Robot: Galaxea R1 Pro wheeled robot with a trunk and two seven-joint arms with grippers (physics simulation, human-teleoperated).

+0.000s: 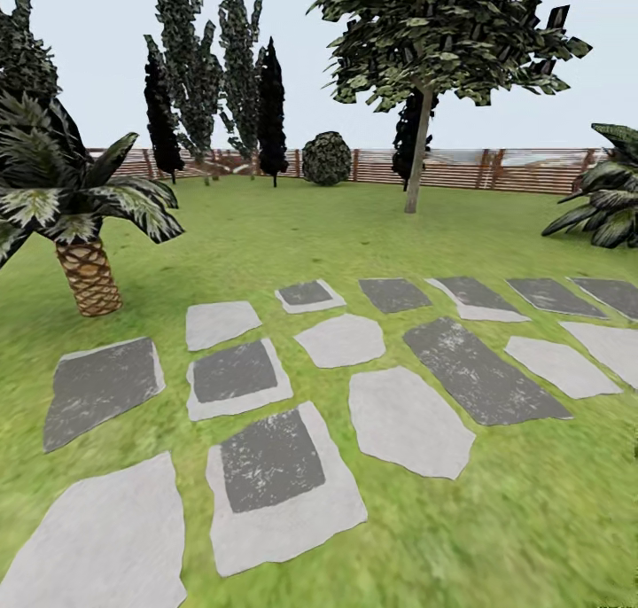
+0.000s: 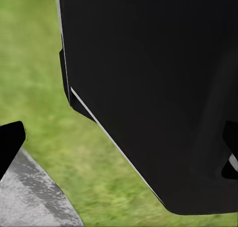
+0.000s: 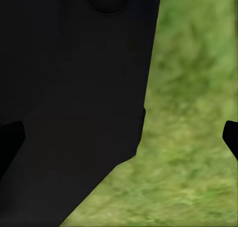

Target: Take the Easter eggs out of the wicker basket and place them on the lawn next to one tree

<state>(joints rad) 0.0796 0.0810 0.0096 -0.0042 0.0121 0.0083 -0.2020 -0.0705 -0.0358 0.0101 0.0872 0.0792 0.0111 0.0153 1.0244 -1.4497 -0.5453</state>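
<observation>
The lawn [image 1: 292,227] spreads green and mottled across the head view. A tree [image 1: 417,152] with a leaning grey-brown trunk and a dark blocky crown stands far off, right of centre, before the fence. The wicker basket and the Easter eggs are out of view. My left gripper [image 2: 119,142] is open, its dark fingertips [image 2: 11,142] far apart, with nothing between them; behind it are my own black body, grass and a grey stone [image 2: 29,197]. My right gripper [image 3: 119,137] is open too and holds nothing, over grass beside the black body.
Grey stepping stones [image 1: 283,466] pave the near ground. A short palm [image 1: 87,271] with a scaly trunk stands at the left, and a spiky plant [image 1: 607,196] at the right edge. Tall dark conifers [image 1: 208,67], a round bush [image 1: 326,158] and a wooden fence [image 1: 496,169] line the far side.
</observation>
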